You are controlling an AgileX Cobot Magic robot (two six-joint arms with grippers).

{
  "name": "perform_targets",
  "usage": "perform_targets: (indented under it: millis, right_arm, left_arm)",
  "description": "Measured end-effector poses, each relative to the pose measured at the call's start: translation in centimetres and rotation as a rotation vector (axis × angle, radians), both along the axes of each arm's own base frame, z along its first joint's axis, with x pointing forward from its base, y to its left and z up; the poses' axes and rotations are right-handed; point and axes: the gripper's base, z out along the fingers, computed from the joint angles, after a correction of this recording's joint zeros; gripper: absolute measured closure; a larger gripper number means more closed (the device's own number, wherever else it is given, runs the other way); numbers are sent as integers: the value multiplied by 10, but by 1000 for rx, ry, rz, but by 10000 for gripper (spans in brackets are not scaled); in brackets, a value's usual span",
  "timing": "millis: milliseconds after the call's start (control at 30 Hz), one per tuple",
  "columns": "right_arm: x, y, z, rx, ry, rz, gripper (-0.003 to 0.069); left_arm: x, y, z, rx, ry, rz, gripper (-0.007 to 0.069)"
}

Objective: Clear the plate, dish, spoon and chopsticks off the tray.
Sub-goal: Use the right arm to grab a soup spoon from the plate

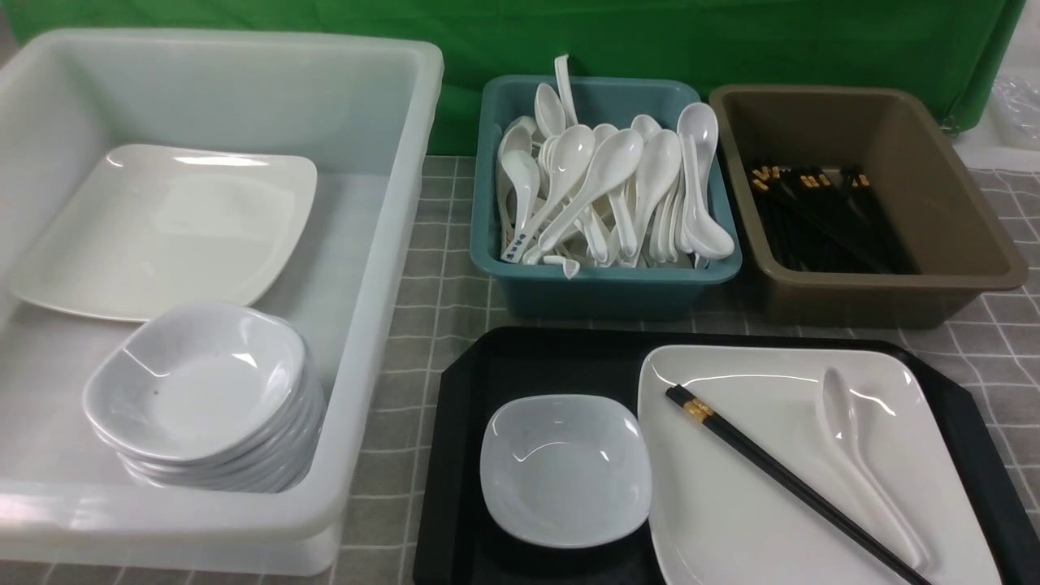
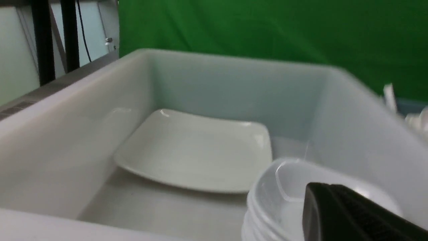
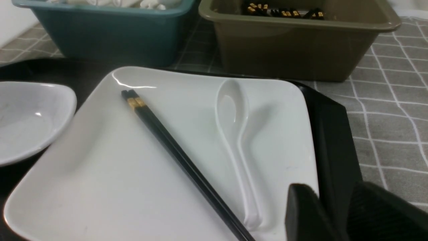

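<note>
The black tray point(image 1: 561, 357) lies at the front of the table. On it the large white plate point(image 1: 731, 504) carries the black chopsticks point(image 1: 780, 475) lying diagonally and the white spoon point(image 1: 853, 439) beside them. The small greyish-white dish point(image 1: 565, 467) sits on the tray left of the plate. Neither gripper shows in the front view. My right gripper point(image 3: 341, 214) is open and empty, low over the plate's point(image 3: 100, 174) corner and the tray's rim point(image 3: 331, 140), near the spoon's point(image 3: 234, 127) handle end. Of my left gripper both black fingers show, shut together, over a stack of dishes point(image 2: 277, 194).
A big white tub point(image 1: 390, 244) at the left holds another plate point(image 1: 162, 231) and a stack of dishes point(image 1: 203, 390). Behind the tray stand a teal bin point(image 1: 601, 288) full of spoons and a brown bin point(image 1: 877, 301) with chopsticks.
</note>
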Motion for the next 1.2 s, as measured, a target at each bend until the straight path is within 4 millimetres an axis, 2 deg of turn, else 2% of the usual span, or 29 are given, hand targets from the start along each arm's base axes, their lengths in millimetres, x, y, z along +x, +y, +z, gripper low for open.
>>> perform_targets:
  millis: [233, 367, 400, 467, 500, 533, 567, 633, 700, 767, 900, 1033, 1100, 1200]
  right_arm:
    - [0, 0, 0, 0, 0, 0, 419]
    - [0, 0, 0, 0, 0, 0, 419]
    - [0, 0, 0, 0, 0, 0, 419]
    - [0, 0, 0, 0, 0, 0, 419]
    - [0, 0, 0, 0, 0, 0, 419]
    - [0, 0, 0, 0, 0, 0, 419]
    - [0, 0, 0, 0, 0, 0, 419]
    - [0, 0, 0, 0, 0, 0, 419]
    - [0, 0, 0, 0, 0, 0, 419]
    - [0, 0, 0, 0, 0, 0, 419]
    - [0, 0, 1, 1, -9, -1, 419]
    - [2, 0, 7, 75, -70, -23, 419]
    - [3, 0, 16, 309, -134, -70, 421]
    - [4, -2, 24, 478, -201, -99, 422]
  left_arm:
    - [-1, 4, 9, -441, -134, -5, 617]
    - [-3, 3, 18, -508, -151, -24, 617]
    - [-4, 1, 25, -491, -142, -36, 617]
    - [-7, -3, 51, -407, -105, -64, 617]
    - [-6, -3, 50, -406, -89, -65, 617]
    - [-4, -6, 70, -306, -29, -80, 617]
    - [1, -8, 85, -219, 22, -93, 617]
    - [7, -10, 97, -135, 87, -122, 617]
    - [20, -17, 117, -27, 202, -215, 617]
    - [32, -27, 128, 18, 287, -324, 617]
    - [53, -51, 137, 76, 379, -523, 617]
    - [62, -68, 131, 125, 428, -623, 617]
    - [66, -79, 125, 149, 469, -686, 617]
    - [70, -86, 121, 158, 497, -716, 617]
